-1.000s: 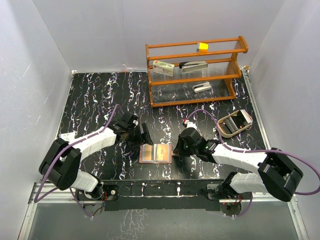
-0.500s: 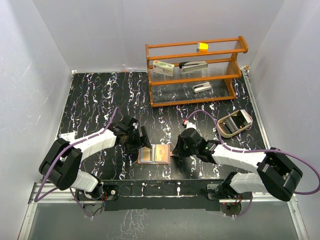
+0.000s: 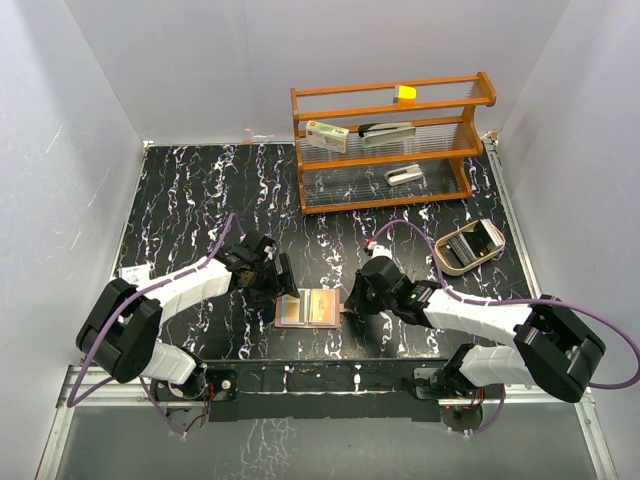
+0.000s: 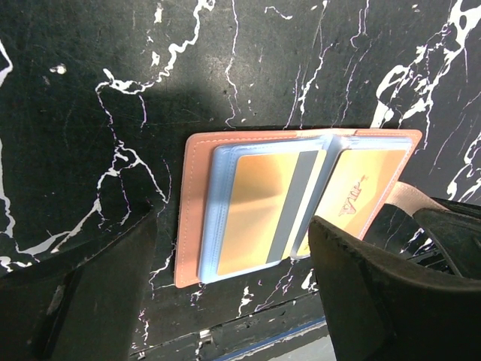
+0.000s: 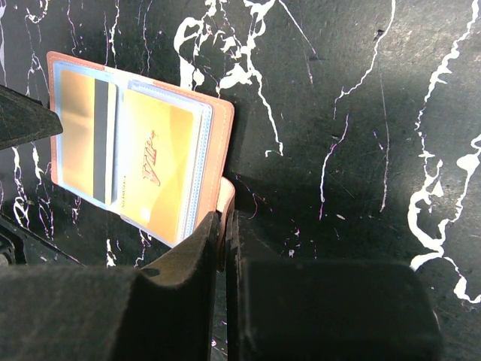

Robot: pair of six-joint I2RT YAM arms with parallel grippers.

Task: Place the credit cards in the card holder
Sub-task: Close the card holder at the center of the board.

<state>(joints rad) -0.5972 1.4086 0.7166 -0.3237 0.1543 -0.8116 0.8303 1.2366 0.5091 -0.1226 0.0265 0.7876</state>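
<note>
the card holder [image 3: 311,308] lies open and flat on the worktop [image 3: 200,200], near its front edge and between the two arms. each panel already shows a card tucked into a pale blue sleeve: a striped gold card [image 4: 259,210] in one, and a gold card with script [image 4: 353,192] in the other. so the loading looks largely done as far as these views go. no loose card shows on the worktop, though the tan tray [image 3: 438,258] off to the right holds something too small to make out, possibly more cards. the right gripper [image 5: 225,226] is pinched closed on the card holder's pale closing tab at its outer edge, steadying it. the left gripper [image 4: 233,233] hangs with its jaws spread wide and empty, just above the opposite panel. what is left, by my reading, is to fold the holder shut, then let go of it. against the frame a second ago, the left gripper has slid down toward the holder's left edge and its jaws have spread a touch wider. the card holder and the right gripper sit about where they were.
</note>
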